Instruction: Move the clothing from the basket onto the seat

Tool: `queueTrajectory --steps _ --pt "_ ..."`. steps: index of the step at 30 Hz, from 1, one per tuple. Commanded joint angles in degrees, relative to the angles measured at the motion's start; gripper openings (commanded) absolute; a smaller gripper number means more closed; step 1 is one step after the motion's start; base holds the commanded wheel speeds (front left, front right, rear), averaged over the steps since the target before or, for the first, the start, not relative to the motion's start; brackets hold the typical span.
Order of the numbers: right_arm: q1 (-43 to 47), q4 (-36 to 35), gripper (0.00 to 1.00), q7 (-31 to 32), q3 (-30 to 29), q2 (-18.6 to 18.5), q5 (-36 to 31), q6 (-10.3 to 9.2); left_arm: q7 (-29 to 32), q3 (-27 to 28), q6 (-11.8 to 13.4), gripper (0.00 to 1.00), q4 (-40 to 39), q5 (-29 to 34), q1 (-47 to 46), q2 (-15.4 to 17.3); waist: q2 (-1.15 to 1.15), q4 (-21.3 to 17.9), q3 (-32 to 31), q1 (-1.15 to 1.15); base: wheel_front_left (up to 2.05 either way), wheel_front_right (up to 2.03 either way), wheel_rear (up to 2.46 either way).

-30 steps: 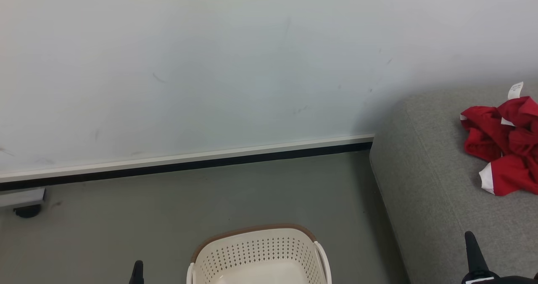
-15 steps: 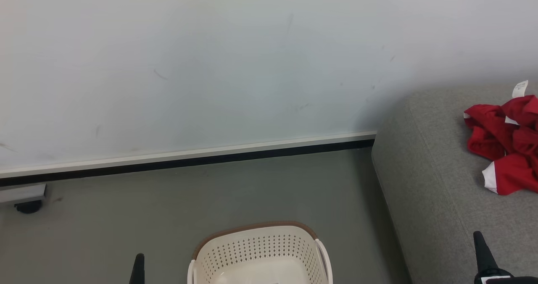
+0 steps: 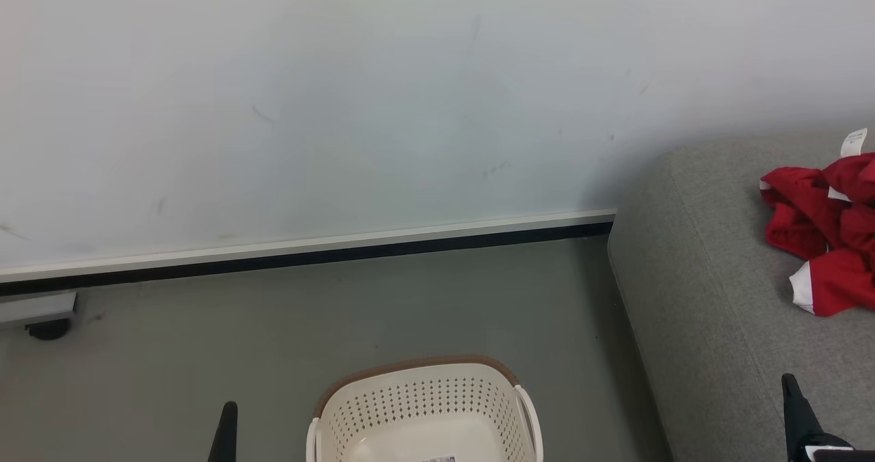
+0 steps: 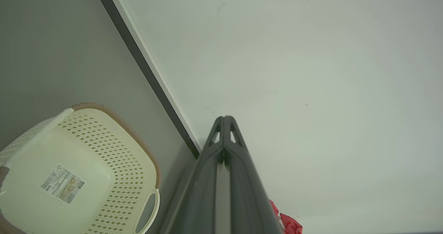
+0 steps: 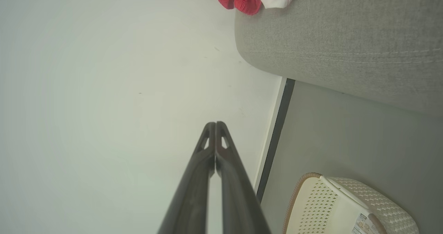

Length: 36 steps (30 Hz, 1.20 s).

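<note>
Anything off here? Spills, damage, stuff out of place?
Nothing stands out. Basket upright on the floor, no garments visible inside; red clothing lies crumpled on the seat. Left gripper and right gripper: jaws shut, holding nothing.

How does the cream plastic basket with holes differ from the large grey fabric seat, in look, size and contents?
The cream perforated plastic basket has a brown rim; the grey fabric seat is plain upholstery with rounded edges. The basket looks empty, its paper label bare; the seat carries the red clothing with white cuffs. The seat is far larger than the basket. Both stand on the grey floor.
</note>
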Motion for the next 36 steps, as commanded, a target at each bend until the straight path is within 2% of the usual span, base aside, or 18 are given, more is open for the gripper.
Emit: queueTrajectory --steps 1,36 --pt "-0.45 -0.24 0.00 0.34 -0.60 0.22 1.40 0.02 0.35 -0.01 -0.44 0.00 0.16 -1.60 -1.00 0.11 0.00 0.04 0.06 0.00 0.00 0.00 0.00" --pt "-1.51 0.56 0.00 5.82 -7.72 2.79 14.74 0.02 3.27 -0.55 -1.99 0.00 3.74 -16.56 -5.02 -0.01 0.00 0.86 1.65 -0.01 0.00 0.00 0.00"
